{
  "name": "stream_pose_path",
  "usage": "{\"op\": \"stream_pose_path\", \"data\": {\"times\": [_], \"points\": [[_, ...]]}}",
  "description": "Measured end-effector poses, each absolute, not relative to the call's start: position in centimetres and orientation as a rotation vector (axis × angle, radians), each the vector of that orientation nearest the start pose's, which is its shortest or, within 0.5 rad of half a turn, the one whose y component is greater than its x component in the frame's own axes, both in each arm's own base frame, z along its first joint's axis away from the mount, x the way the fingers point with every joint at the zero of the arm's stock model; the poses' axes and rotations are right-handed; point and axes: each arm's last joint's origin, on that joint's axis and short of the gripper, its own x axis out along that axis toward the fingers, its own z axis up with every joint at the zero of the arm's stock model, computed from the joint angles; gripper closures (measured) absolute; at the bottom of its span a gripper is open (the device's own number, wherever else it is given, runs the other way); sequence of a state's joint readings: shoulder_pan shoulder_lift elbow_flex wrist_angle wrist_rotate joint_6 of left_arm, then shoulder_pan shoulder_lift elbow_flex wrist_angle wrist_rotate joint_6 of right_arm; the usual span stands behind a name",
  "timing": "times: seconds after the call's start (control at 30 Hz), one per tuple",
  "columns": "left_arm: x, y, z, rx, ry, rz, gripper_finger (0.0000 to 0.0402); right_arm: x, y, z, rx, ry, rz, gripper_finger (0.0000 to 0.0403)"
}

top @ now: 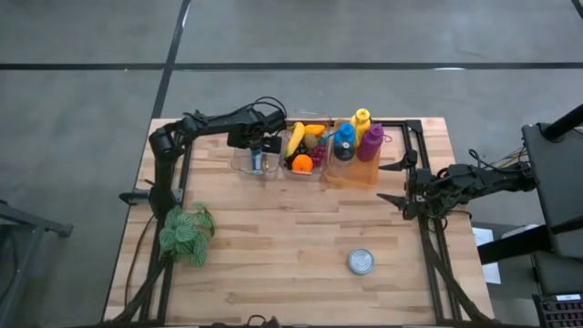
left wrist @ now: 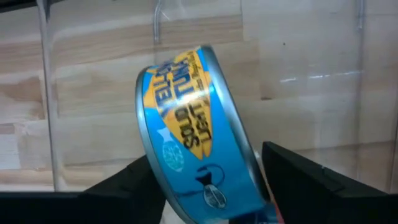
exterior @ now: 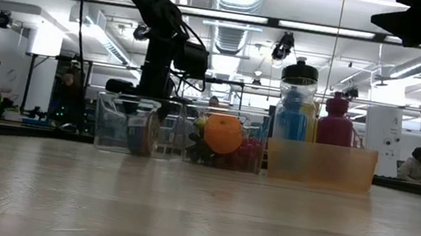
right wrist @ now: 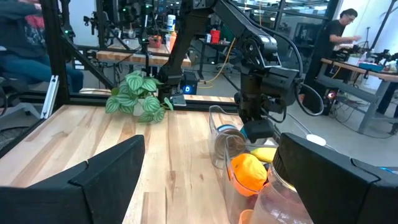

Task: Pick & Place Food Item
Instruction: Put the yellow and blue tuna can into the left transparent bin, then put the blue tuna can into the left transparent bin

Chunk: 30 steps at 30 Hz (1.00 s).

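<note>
I'm releasing the tin (left wrist: 193, 134) into the bin (top: 255, 164); left gripper (left wrist: 208, 180) loosening (right gripper (top: 397, 182) open, idle); next, lift clear.

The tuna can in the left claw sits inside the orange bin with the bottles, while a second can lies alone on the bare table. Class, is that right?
Not quite. The tuna can between the left claw fingers is in the clear bin, as the high view shows; the bottles stand in the orange bin. The second can does lie alone on the table.
</note>
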<state>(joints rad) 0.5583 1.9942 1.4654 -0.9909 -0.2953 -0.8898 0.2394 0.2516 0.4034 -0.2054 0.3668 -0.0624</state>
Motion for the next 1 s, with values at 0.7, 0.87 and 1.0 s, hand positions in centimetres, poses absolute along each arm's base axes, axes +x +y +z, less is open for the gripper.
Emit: {"op": "stream_pose_path", "data": {"times": [0.7, 0.87, 1.0], "points": [[29.7, 19.1, 24.3, -0.881, 0.985, 1.280, 0.0080, 9.2, 1.2, 26.1, -0.078, 0.055, -0.126, 0.0032], [29.9, 16.6, 26.7, -0.849, 0.926, 1.207, 0.0080, 9.2, 1.2, 26.1, -0.079, 0.055, -0.126, 0.0032], [30.3, 13.9, 28.5, -0.776, 0.869, 1.159, 0.0080, 9.2, 1.2, 26.1, -0.078, 0.055, -0.126, 0.0032]]}}
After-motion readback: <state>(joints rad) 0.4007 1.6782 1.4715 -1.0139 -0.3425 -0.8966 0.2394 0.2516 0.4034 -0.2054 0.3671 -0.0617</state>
